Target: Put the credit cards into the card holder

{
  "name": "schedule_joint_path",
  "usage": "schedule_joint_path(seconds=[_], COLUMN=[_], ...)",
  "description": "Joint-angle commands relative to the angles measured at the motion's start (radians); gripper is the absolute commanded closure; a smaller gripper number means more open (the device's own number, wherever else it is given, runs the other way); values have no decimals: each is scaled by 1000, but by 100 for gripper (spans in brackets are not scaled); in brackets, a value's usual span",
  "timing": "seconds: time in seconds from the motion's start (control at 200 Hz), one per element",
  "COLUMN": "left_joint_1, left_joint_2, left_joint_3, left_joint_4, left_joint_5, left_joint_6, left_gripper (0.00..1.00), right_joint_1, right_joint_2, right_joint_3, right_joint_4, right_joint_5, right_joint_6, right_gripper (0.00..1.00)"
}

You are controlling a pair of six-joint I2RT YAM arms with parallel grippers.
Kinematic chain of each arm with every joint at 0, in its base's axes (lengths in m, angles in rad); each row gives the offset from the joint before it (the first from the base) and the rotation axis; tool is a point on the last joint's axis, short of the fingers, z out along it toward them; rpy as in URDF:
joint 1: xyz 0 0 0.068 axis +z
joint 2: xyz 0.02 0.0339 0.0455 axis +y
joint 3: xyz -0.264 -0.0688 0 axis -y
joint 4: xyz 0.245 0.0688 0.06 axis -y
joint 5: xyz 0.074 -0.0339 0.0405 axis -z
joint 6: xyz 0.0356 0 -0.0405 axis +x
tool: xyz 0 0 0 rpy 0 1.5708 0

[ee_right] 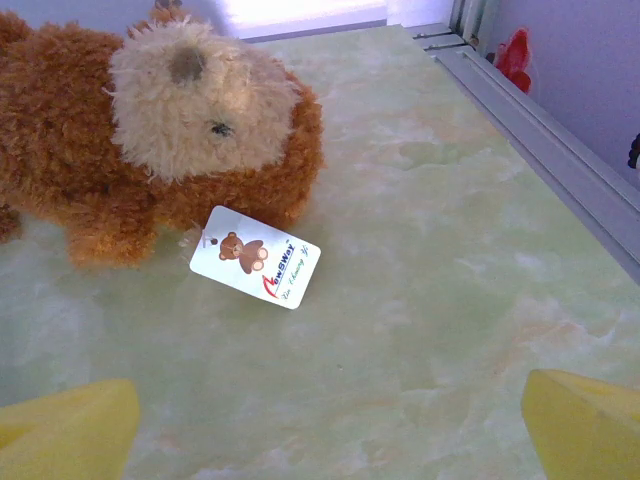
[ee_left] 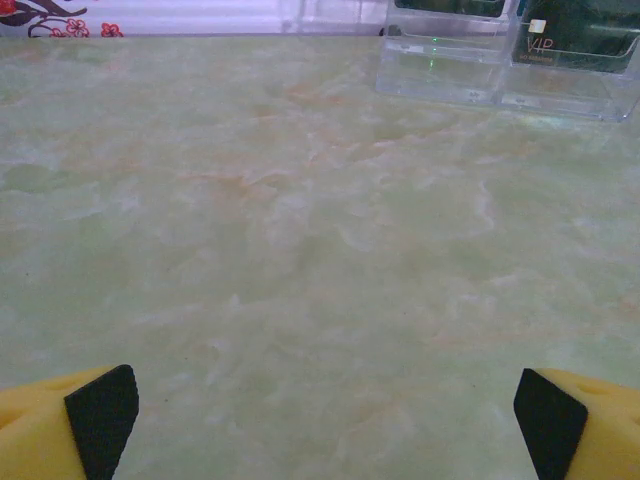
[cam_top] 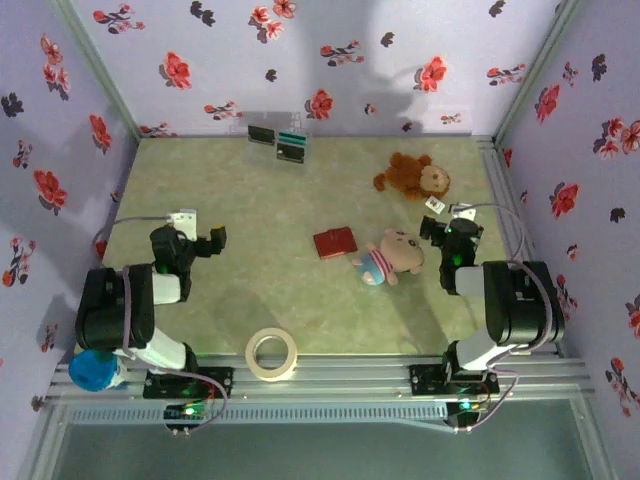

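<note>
The credit cards (cam_top: 278,143) stand in a clear slotted stand (cam_top: 290,158) at the back of the table; some are dark, one is teal. The left wrist view shows that stand (ee_left: 500,75) far ahead at the upper right, with a dark card (ee_left: 575,40) in it. The card holder (cam_top: 335,242), a small red wallet, lies closed at the table's middle. My left gripper (cam_top: 212,240) (ee_left: 325,425) hangs open over bare table at the left, nothing between its fingers (ee_left: 100,420). My right gripper (cam_top: 436,228) (ee_right: 325,430) is open at the right, pointed at a brown plush bear.
The brown plush bear (cam_top: 412,177) (ee_right: 150,130) with its white tag (ee_right: 255,258) lies at the back right. A pink plush toy (cam_top: 390,255) lies right of the wallet. A tape roll (cam_top: 272,354) sits at the near edge. A metal rail (ee_right: 540,130) runs along the right wall.
</note>
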Motion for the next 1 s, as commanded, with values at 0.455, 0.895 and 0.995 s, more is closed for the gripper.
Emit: schedule_joint_path(seconds=[0.455, 0.895, 0.995], left_joint_1=[2, 1, 1], left_joint_2=[-2, 0, 0], left_joint_3=[16, 17, 21], left_joint_4=[22, 20, 15], left_joint_5=[0, -4, -44], left_joint_6=[7, 4, -15], left_gripper=[0, 0, 0], right_joint_1=[0, 0, 0], right_joint_2=[-1, -2, -15], right_joint_3=[6, 6, 13], right_joint_4=[0, -1, -17], right_joint_5=[-12, -12, -8], right_joint_6=[11, 12, 14], right_gripper=[1, 1, 1])
